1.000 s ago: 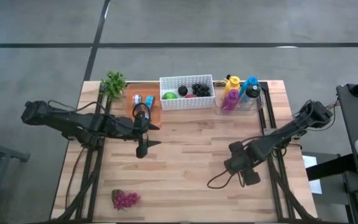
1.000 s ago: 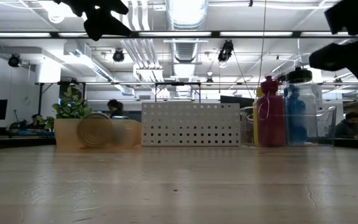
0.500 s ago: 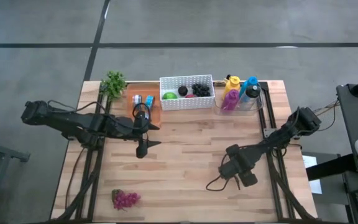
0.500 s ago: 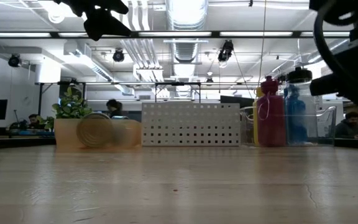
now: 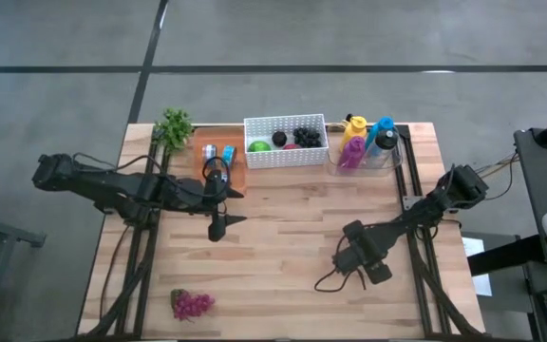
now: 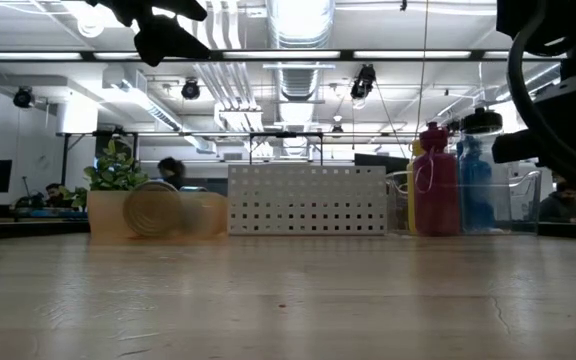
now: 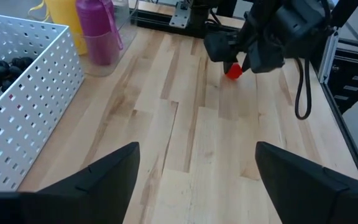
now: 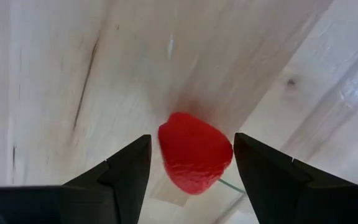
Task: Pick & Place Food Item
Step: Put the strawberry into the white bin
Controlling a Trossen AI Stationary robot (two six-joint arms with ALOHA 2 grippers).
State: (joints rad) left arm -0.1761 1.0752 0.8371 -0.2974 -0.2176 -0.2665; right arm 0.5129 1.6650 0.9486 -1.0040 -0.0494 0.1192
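A small red food item (image 8: 195, 153), shaped like a strawberry, lies on the bare wood. The left wrist view shows it under the right arm's hand (image 7: 232, 71); the hand hides it in the high view. My right gripper (image 8: 191, 163) (image 5: 351, 260) points down over it, open, with one finger on each side of the item and narrow gaps between. My left gripper (image 7: 196, 163) (image 5: 235, 206) hangs open above the table's left middle, holding nothing.
Along the far edge stand a white perforated basket (image 5: 285, 141) with green, black and red food, an orange tray (image 5: 220, 157) with cans, a small plant (image 5: 173, 126) and a clear bin of bottles (image 5: 367, 142). Purple grapes (image 5: 192, 304) lie near the front left.
My right gripper has come down toward the table over the red item, shifting slightly toward the left and near edges. The gap between its fingers looks unchanged.
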